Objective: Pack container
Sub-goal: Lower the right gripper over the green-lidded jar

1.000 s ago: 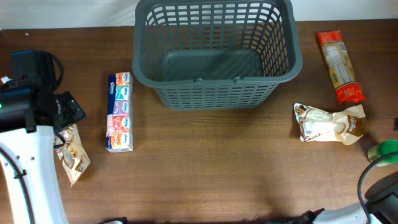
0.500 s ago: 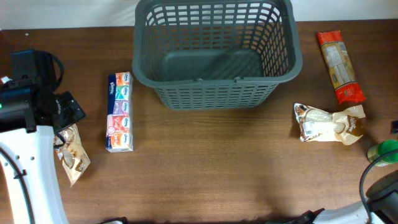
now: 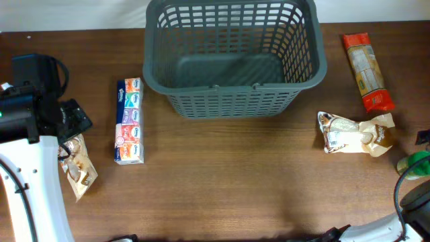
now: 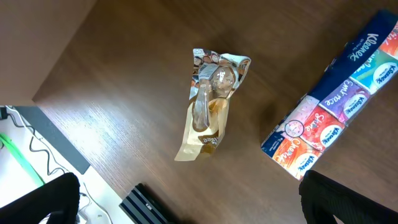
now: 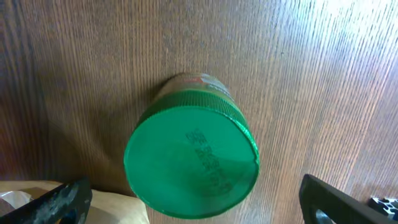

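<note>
The container, a large dark grey lattice basket point(image 3: 201, 87), stands empty at the back centre. My left gripper point(image 4: 199, 214) is open, well above a tan snack packet point(image 4: 210, 106) beside a multicolour tissue pack point(image 4: 336, 118). In the overhead view the packet point(image 3: 80, 169) lies half under the left arm point(image 3: 40, 114), left of the tissue pack point(image 3: 129, 121). My right gripper point(image 5: 199, 208) is open, directly above a green-lidded jar point(image 5: 191, 163), which stands at the table's right edge point(image 3: 418, 163).
A second tan snack packet point(image 3: 353, 133) lies right of centre, and its corner shows in the right wrist view point(image 5: 68, 208). A long red-ended packet point(image 3: 366, 70) lies at the back right. The table's front edge, with cables point(image 4: 31, 155), is close to the left gripper.
A dark part of the right arm has edged slightly further into the overhead view at the right edge. Nothing else has moved.
</note>
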